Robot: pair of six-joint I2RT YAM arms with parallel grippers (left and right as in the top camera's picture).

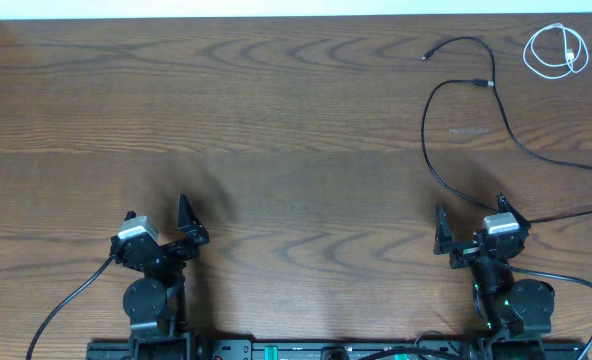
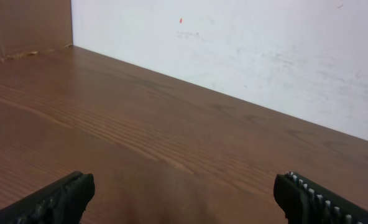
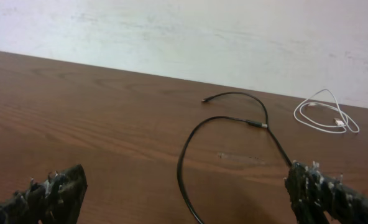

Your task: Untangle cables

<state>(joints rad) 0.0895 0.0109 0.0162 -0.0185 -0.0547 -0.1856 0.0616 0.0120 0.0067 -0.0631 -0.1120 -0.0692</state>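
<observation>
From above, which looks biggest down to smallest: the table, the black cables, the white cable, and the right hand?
1. table
2. black cables
3. right hand
4. coiled white cable

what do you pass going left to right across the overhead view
left gripper -> right gripper -> coiled white cord; the black cords sprawl across the right side, overlapping both, so they have no clear slot
</observation>
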